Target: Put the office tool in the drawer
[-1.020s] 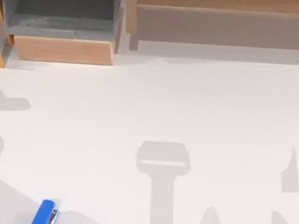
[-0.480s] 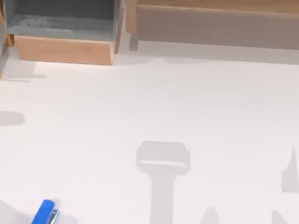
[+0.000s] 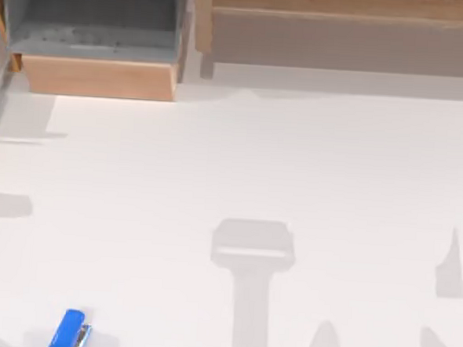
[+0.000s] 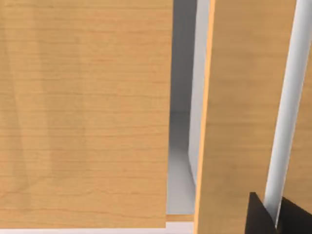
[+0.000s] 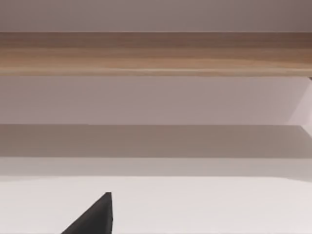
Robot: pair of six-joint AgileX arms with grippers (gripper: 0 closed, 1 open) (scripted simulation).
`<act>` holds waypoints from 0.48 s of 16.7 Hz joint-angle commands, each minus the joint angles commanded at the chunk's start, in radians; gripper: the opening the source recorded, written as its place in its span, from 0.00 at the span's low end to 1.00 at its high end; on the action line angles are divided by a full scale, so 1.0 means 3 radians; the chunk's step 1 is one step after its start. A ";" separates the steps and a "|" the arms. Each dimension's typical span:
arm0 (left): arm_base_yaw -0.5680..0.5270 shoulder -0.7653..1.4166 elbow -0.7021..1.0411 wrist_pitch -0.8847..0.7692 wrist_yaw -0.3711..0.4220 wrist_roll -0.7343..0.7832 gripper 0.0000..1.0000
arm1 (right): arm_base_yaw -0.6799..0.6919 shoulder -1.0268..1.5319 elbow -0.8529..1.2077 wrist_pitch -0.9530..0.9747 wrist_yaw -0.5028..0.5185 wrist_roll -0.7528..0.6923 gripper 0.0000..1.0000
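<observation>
The blue stapler (image 3: 70, 333) lies at the near edge of the white table (image 3: 240, 166), close to its left corner, untouched and free of either arm. At the left edge the drawer is still being pulled out, mostly out of the top view, beside a fixed open compartment with a tan front panel and a bare grey inside; a long wooden shelf (image 3: 342, 31) runs along the far edge to its right. The left gripper (image 4: 273, 214) shows in its wrist view as dark tips beside wooden panels of the drawer unit, and I cannot tell whether its pincer is apart or together. The right gripper (image 5: 95, 217) faces the shelf; its pincer state cannot be told either. The stapler sits well apart from the drawer, so a grasp so near the edge could nudge it off the table, and a loose hold could drop it on the long carry
</observation>
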 joint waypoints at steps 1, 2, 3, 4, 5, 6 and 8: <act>0.0010 -0.0004 -0.0010 0.0010 0.0007 0.0004 0.00 | 0.0000 0.0000 0.0000 0.0000 0.0000 0.0000 1.00; 0.0044 -0.0025 -0.0052 0.0044 0.0032 0.0010 0.00 | 0.0000 0.0000 0.0000 0.0000 0.0000 0.0000 1.00; 0.0085 -0.0049 -0.0126 0.0082 0.0076 0.0012 0.00 | 0.0000 0.0000 0.0000 0.0000 0.0000 0.0000 1.00; 0.0131 -0.0077 -0.0214 0.0129 0.0128 0.0014 0.00 | 0.0000 0.0000 0.0000 0.0000 0.0000 0.0000 1.00; 0.0185 -0.0112 -0.0307 0.0184 0.0185 0.0018 0.00 | 0.0000 0.0000 0.0000 0.0000 0.0000 0.0000 1.00; 0.0246 -0.0154 -0.0408 0.0243 0.0246 0.0021 0.00 | 0.0000 0.0000 0.0000 0.0000 0.0000 0.0000 1.00; 0.0365 -0.0240 -0.0615 0.0357 0.0359 0.0027 0.00 | 0.0000 0.0000 0.0000 0.0000 0.0000 0.0000 1.00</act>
